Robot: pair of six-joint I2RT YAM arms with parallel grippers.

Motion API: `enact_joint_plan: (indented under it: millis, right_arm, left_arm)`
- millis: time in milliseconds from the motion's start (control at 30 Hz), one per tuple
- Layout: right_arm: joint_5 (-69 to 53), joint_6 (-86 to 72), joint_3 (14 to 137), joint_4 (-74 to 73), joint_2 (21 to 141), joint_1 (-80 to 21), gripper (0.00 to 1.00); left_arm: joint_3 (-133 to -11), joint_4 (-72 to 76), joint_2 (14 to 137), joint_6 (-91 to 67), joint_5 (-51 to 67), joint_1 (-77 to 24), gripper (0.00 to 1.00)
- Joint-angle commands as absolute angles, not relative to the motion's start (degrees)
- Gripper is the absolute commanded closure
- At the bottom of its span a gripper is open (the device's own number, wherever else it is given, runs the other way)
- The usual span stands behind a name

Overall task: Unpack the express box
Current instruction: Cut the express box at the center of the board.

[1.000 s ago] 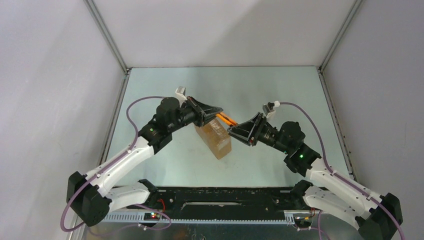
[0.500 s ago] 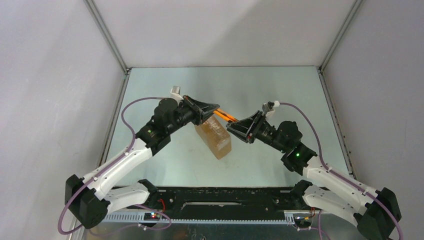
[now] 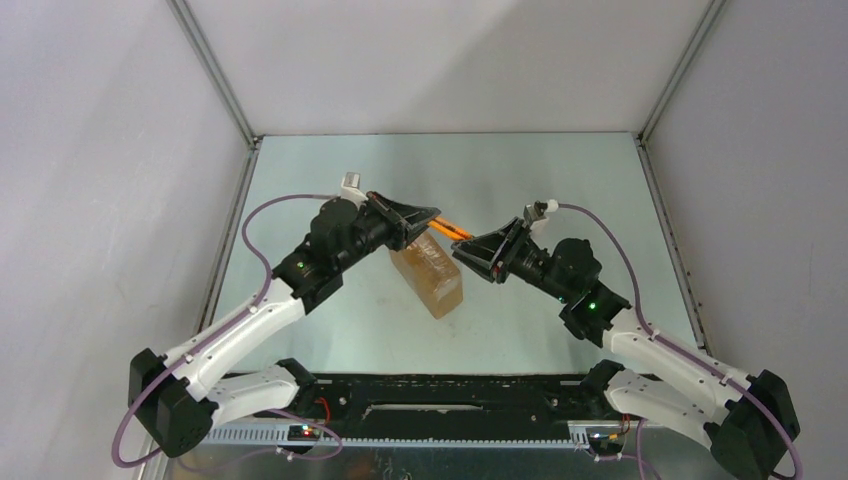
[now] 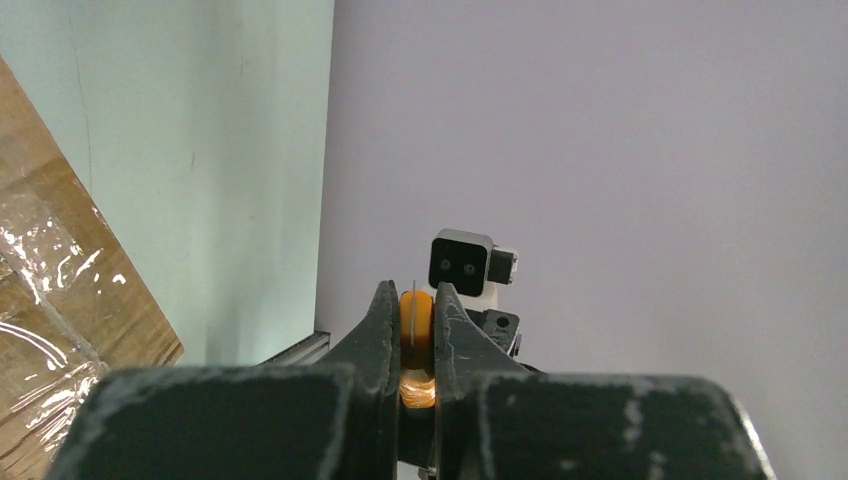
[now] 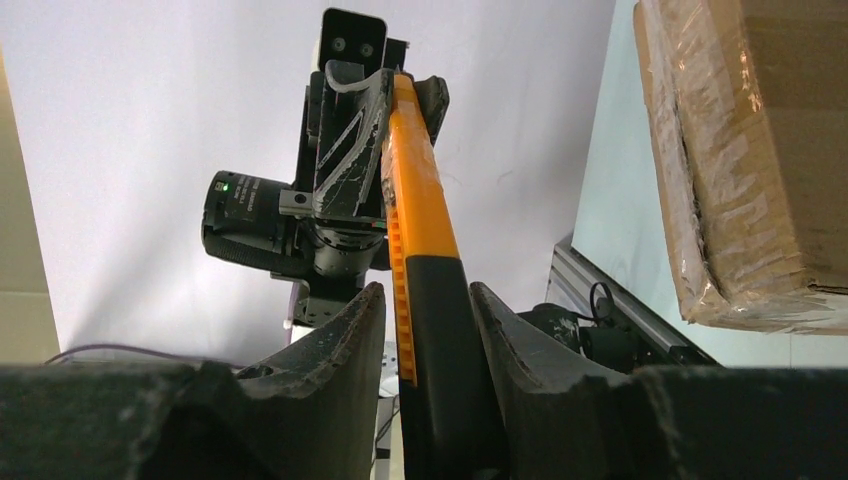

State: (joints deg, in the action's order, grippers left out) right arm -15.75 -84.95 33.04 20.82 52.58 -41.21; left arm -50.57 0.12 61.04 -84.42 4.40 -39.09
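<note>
The tape-wrapped brown cardboard express box [image 3: 432,276] lies on the pale green worktop [image 3: 560,180]. Just above its far end, the left end effector [image 3: 430,214] is clamped on the orange end of a slim orange-and-black utility knife [image 3: 452,229]. The right end effector [image 3: 461,252] closely flanks the knife's black handle; whether it grips cannot be told.

A slim orange-and-black utility knife [image 3: 451,230] is seen raised off a pale green tabletop [image 3: 540,180] lying beneath it. Plain grey enclosure walls [image 3: 450,60] are seen behind it, and silver aluminium frame rails [image 3: 212,72] to either side.
</note>
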Motion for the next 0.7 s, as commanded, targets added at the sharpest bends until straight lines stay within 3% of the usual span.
enact_joint_plan:
  millis: [0,267,567,633,667]
  right_arm:
    - [-14.7,-86.2,36.9,28.3,51.3,-40.8,0.61]
    - [-13.5,-86.9,37.7,29.6,50.5,-40.2,0.55]
    - [-13.9,-86.6,37.9,29.5,50.5,-39.5,0.69]
    - [-14.1,-86.4,37.9,28.8,50.4,-39.2,0.84]
    - [-14.0,-86.0,37.9,28.0,50.2,-39.2,1.0]
  left_arm:
    - [-48.1,-1.9,59.7,-79.6,2.0,-40.3,1.0]
    - [-48.6,-3.2,59.3,-77.9,-1.6,-41.8,1.0]
    - [-47.1,-1.4,59.7,-77.8,-1.6,-42.8,1.0]
    - [-47.4,-2.2,59.7,-77.5,-1.1,-42.8,1.0]
    - [-47.8,-3.1,59.8,-76.9,-1.0,-42.8,1.0]
